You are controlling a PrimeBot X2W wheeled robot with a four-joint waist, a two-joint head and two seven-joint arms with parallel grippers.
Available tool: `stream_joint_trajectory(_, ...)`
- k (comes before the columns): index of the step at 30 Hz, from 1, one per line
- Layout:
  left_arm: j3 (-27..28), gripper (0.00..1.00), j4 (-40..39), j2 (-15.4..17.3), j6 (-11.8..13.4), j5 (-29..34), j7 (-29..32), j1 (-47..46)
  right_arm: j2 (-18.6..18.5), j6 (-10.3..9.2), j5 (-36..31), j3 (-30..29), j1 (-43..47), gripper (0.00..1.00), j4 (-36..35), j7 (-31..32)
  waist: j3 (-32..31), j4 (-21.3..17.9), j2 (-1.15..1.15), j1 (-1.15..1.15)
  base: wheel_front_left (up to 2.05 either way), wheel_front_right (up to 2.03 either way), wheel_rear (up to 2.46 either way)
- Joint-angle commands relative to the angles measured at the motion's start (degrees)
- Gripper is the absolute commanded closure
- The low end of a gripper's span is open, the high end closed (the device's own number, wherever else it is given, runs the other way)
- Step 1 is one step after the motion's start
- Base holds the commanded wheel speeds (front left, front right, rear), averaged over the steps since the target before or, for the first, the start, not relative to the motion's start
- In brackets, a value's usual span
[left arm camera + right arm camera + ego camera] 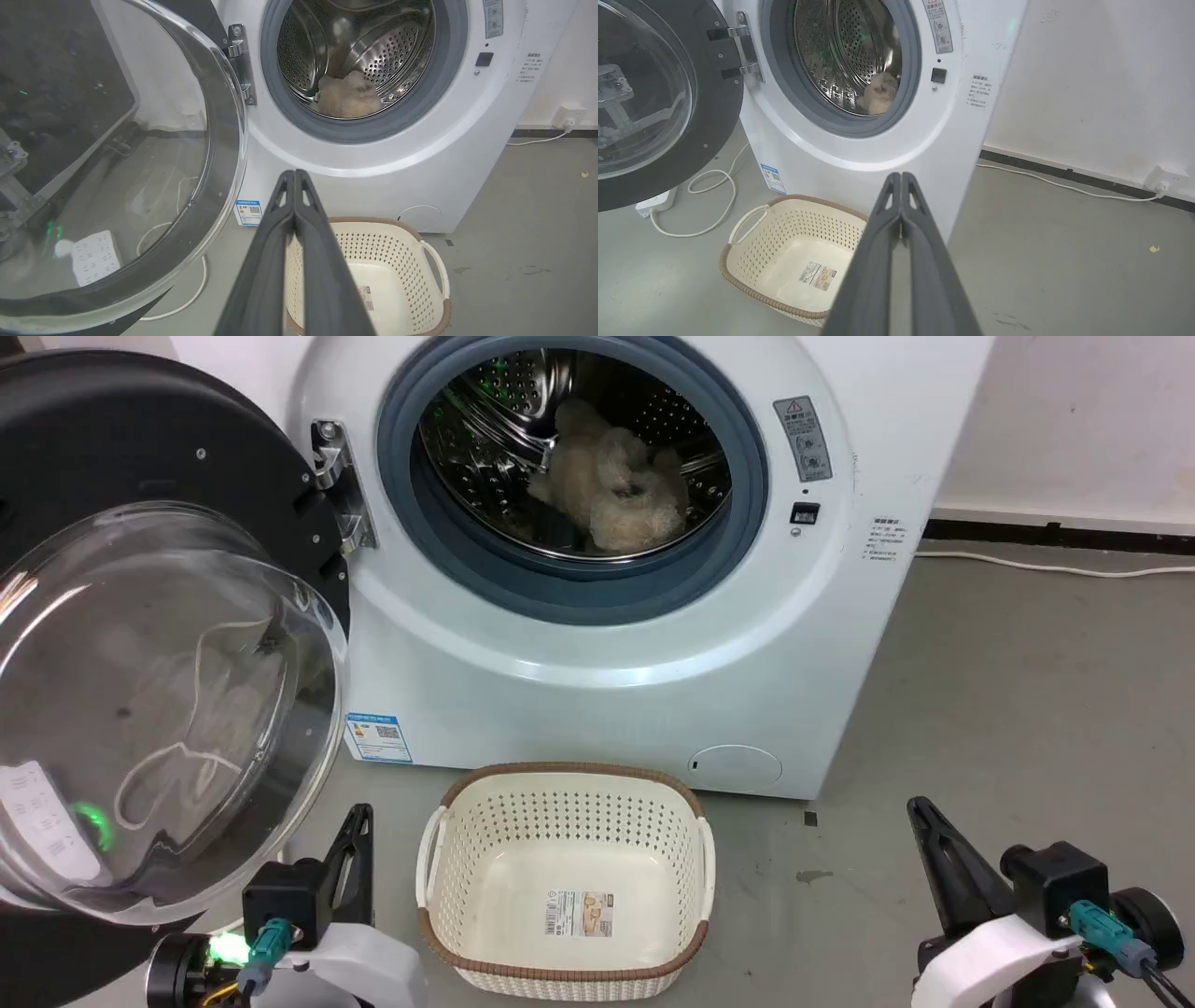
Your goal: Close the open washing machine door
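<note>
Currently, in the head view, the white front-loading washing machine (597, 644) stands far centre. Its round opening is uncovered, w/ a beige fluffy item (607, 485) lying in the steel drum (504, 420).

The washing machine door (159, 663) hangs wide open at the left, carried on a metal hinge (341, 485) at the left side of the opening. The door is a round disc, so it has no real long axis. It stands upright w/ the hinge line running up-down. Its free edge lies nearer the robot and further left than the hinge. The inner face, w/ its bulging clear glass bowl, points toward the robot and somewhat right. The outer face is turned away.

The left gripper (359, 817) sits near left, fingers pressed together w/ nothing btwn them. The door is just up and left of it; the bowl's lower edge comes close but doesn't touch. The right gripper (920, 805), near right, is likewise clenched and empty, well apart from the door. So the left arm is clearly the nearer one.

A cream perforated basket (571, 769) rests on the floor (1008, 709) btwn the two grippers, just in front of the machine.

Judgement: closing hasn't begun. The move prob. calls for the left arm to get round behind the free edge and push it right and far, toward the opening.
</note>
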Motion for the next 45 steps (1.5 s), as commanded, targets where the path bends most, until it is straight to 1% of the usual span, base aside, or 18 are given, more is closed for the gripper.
stream_joint_trajectory(1, 0.06, 1.00, -0.23, -0.01, 0.15, 0.15, 0.01, -0.46, 0.24, 0.06, -0.43, -0.02, -0.13, 1.00, -0.27, 0.03, 0.00, 0.00, 0.00, 0.00, 0.00, 0.00, 0.00)
stream_joint_trajectory(26, 0.06, 1.00, -0.23, -0.01, 0.15, 0.15, 0.01, -0.46, 0.24, 0.06, -0.43, -0.02, -0.13, 1.00, -0.27, 0.03, 0.00, 0.00, 0.00, 0.00, 0.00, 0.00, 0.00)
stream_joint_trajectory(27, 0.02, 0.00, 0.00, 0.00, 0.00, 0.00, -0.02, -0.01, 0.00, 0.00, 0.01, 0.02, 0.00, 0.00, 0.00, 0.00, 0.00, 0.00, 0.00, 0.00, 0.00, 0.00, 0.00)
stream_joint_trajectory(45, -0.46, 0.00, 0.03, 0.00, 0.03, -0.56, -1.71, 0.12, -0.02, 0.01, 1.35, -1.11, 0.47, 0.00, 0.21, -1.71, -0.05, 0.60, 0.00, 0.00, 0.00, 0.00, 0.00)
